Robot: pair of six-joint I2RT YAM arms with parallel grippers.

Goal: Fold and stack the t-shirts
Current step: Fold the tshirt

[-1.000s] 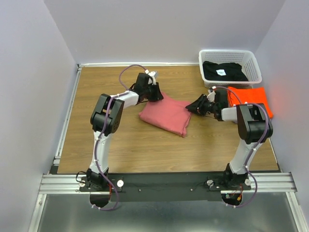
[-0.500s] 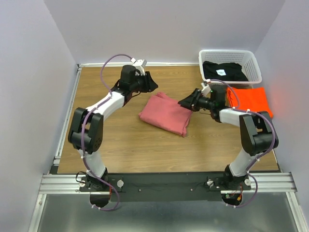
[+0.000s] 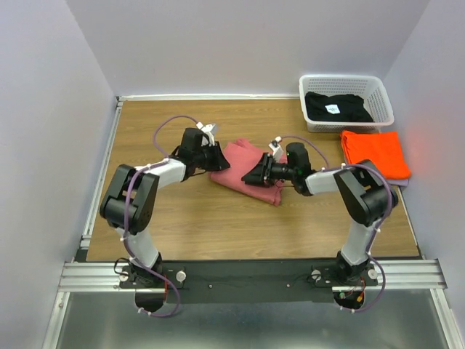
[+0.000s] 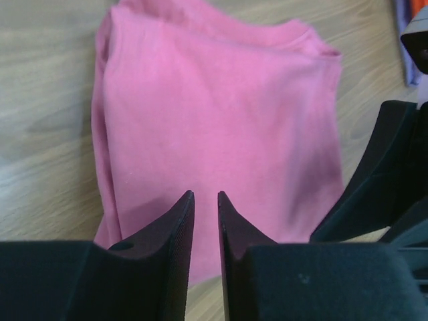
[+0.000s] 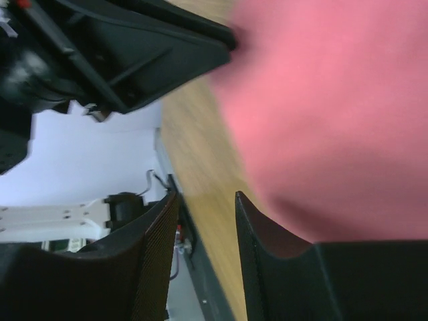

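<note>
Left gripper (image 4: 204, 227), fingers nearly pressed together with a thin slit and nothing between, sits low at the left edge of the folded pink-red t-shirt (image 3: 251, 171). Right gripper (image 5: 204, 221), fingers slightly spread and empty, sits over the shirt's right part, facing the left gripper. Pink-red shirt mid-worktop (image 3: 182, 211); orange t-shirt (image 3: 374, 151) folded at right; black t-shirt (image 3: 336, 107) in white basket (image 3: 383, 98).

No readable text (white label (image 3: 333, 109) on black t-shirt (image 3: 336, 107) illegible).
</note>
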